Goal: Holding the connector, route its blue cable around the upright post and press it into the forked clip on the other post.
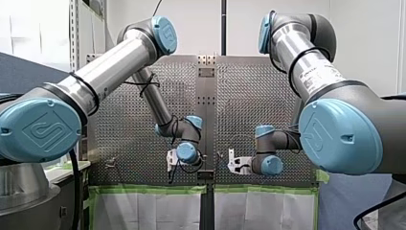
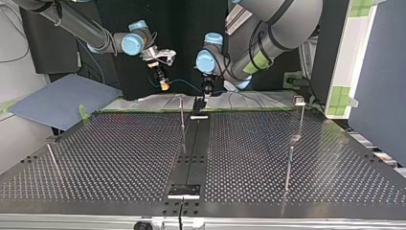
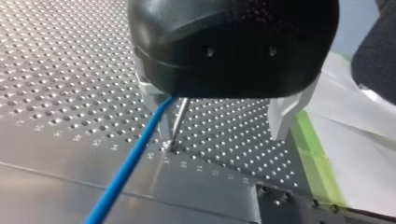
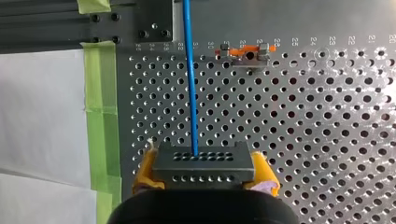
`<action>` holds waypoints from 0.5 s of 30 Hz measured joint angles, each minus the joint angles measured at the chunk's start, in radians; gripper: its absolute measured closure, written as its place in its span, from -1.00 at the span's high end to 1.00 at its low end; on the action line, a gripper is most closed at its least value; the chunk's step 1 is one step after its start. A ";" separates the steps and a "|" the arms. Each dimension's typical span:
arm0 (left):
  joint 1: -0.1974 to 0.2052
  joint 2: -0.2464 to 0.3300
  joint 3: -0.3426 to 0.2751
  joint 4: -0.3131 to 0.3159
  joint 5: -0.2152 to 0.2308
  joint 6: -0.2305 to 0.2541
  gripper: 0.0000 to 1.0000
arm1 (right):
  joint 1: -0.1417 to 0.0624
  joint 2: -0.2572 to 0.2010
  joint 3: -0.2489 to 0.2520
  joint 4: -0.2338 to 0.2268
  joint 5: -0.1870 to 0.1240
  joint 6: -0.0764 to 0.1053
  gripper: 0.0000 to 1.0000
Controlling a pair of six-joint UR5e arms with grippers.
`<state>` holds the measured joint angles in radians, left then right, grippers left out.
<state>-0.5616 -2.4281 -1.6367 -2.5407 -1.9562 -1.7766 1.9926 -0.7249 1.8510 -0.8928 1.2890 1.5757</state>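
My right gripper (image 4: 204, 173) is clamped with yellow pads on the dark grey perforated connector block (image 4: 203, 161), well aside from the thin upright metal post (image 3: 180, 116), so the blue cable (image 4: 191, 93) stretches toward this post, where my left gripper (image 3: 222, 137) hovers with fingers apart, probably to guide the cable around it.

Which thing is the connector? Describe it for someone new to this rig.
Follow my right arm in from the top view's left to my right gripper. Its yellow-padded fingers clamp a black block with two rows of small holes: the connector. Only it has the blue cable plugged in.
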 joint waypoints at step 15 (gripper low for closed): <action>-0.010 0.000 0.000 0.024 -0.032 -0.012 0.54 | -0.009 0.000 -0.006 0.004 -0.013 0.000 -1.00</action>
<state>-0.5712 -2.4285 -1.6364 -2.5168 -1.9882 -1.7885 1.9839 -0.7248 1.8451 -0.8885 1.2763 1.5757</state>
